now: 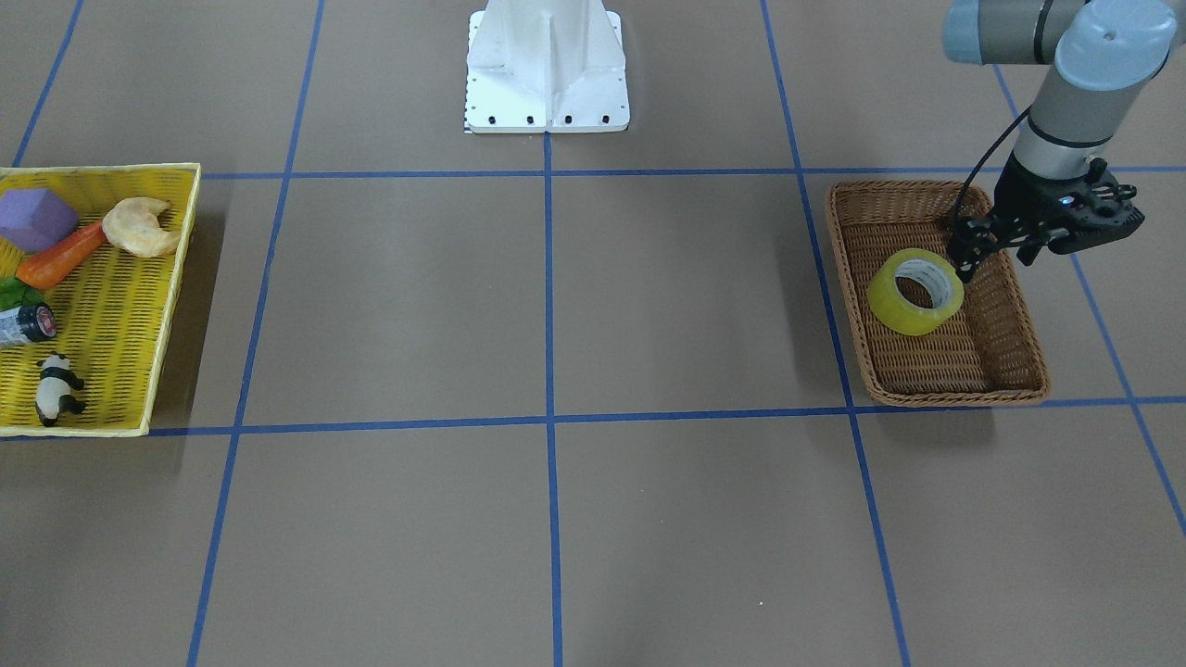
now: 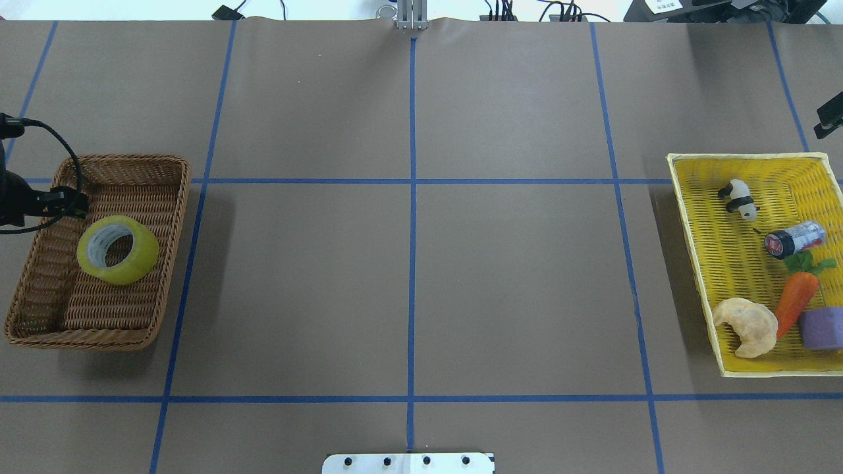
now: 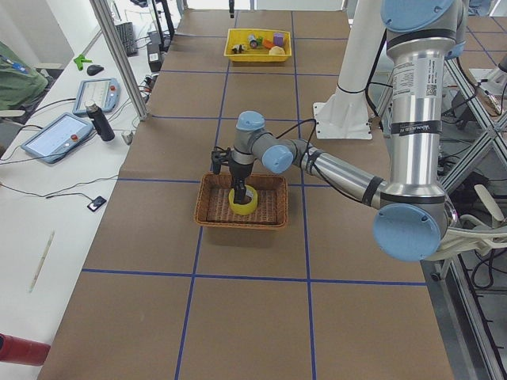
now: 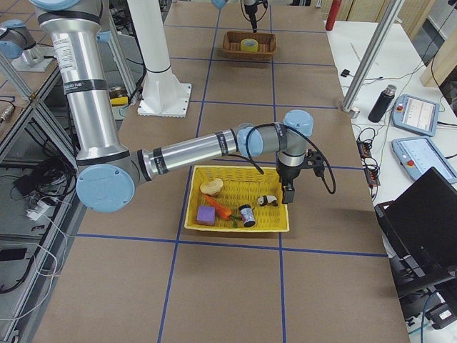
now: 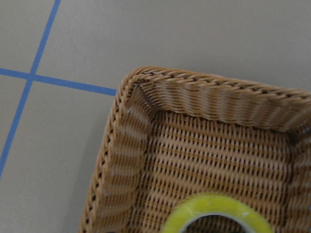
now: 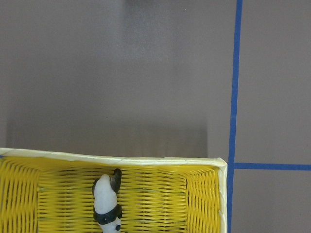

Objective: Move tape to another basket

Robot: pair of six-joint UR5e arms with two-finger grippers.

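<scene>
The tape [image 1: 915,292], a yellow roll with a white core, lies in the brown wicker basket [image 1: 1010,371] on the robot's left side. It also shows in the overhead view [image 2: 118,250] and at the bottom of the left wrist view [image 5: 216,213]. My left gripper [image 1: 993,264] hangs over the basket's back part, its jaws apart and empty, one fingertip close to the roll's rim. My right gripper [image 4: 288,189] hovers over a corner of the yellow tray; I cannot tell if it is open or shut.
The flat yellow woven tray [image 2: 698,263] on the robot's right holds a panda figure [image 2: 739,197], a small can [image 2: 793,238], a carrot [image 2: 795,297], a croissant [image 2: 747,326] and a purple block [image 2: 823,328]. The white robot base [image 1: 547,69] stands at the table's middle.
</scene>
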